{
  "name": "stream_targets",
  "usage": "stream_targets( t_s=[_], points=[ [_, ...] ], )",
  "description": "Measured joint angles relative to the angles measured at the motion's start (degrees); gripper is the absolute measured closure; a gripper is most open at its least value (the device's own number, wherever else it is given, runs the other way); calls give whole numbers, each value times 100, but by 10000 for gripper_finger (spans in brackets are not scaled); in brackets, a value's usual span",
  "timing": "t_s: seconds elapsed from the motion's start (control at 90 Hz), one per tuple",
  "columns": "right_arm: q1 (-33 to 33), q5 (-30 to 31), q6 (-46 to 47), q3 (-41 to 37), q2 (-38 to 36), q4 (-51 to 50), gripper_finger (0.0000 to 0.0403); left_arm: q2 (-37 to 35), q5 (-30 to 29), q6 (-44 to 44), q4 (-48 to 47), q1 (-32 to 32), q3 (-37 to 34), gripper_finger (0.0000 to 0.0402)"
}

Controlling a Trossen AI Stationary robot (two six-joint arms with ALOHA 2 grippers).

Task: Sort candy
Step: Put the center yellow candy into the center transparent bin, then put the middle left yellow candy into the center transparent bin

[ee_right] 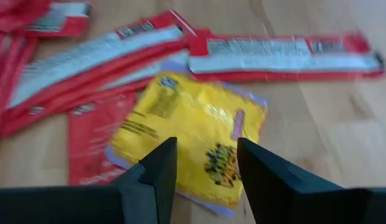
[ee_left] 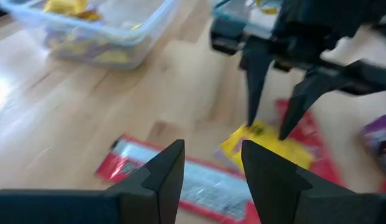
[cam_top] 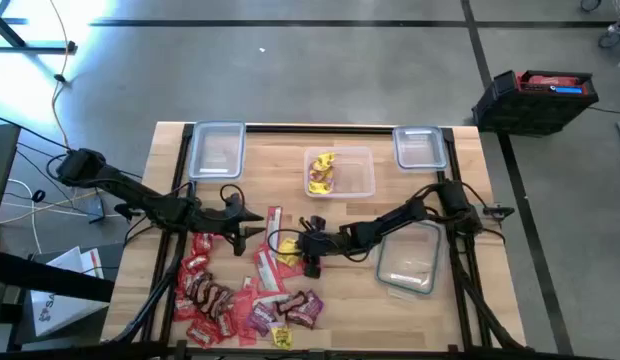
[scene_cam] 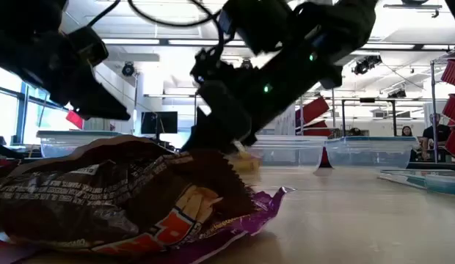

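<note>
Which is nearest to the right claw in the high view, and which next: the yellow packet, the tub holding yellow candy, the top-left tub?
1. Yellow packet, just beside the right claw.
2. Tub holding yellow candy, at the table's middle, farther up.
3. Top-left tub, at the far left corner.

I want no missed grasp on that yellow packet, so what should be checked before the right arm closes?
1. Right gripper fingers open: ok.
2. Flat yellow square packet lies under those fingers: ok.
3. Fingertips low enough to pinch it: cannot tell.
4. Long red rectangular packets lie outside the fingers' gap: ok.
5. Left gripper, open, hovers close by: not ok.
6. Clear rectangular plastic container with yellow sweets has room: ok.
</note>
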Motion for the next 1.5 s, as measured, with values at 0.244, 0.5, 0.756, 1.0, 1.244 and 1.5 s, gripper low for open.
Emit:
stream_targets(
  t_s=[0.244,0.5,0.756,1.0,1.244,1.5],
  points=[
    [-130,-135,420,37,258,97,305,0,-521,-120,-441,2,157,257],
    [-236,-339,171,11,141,46,393,-2,-730,-656,-1443,-337,541,257],
    [-497,-490,-356,-27,-728,-649,403,0,-889,-1656,-2096,-845,577,257],
    [-914,903,-894,-18,-1799,-2293,403,-2,-894,-2567,-2448,-1310,577,257],
    [-1535,1714,-858,-14,-2190,-3241,403,4,-1050,-3491,-2586,-1905,577,257],
    [-2127,1141,-547,-11,-1938,-3230,403,4,-1286,-3914,-2599,-2339,577,257]
  ],
)
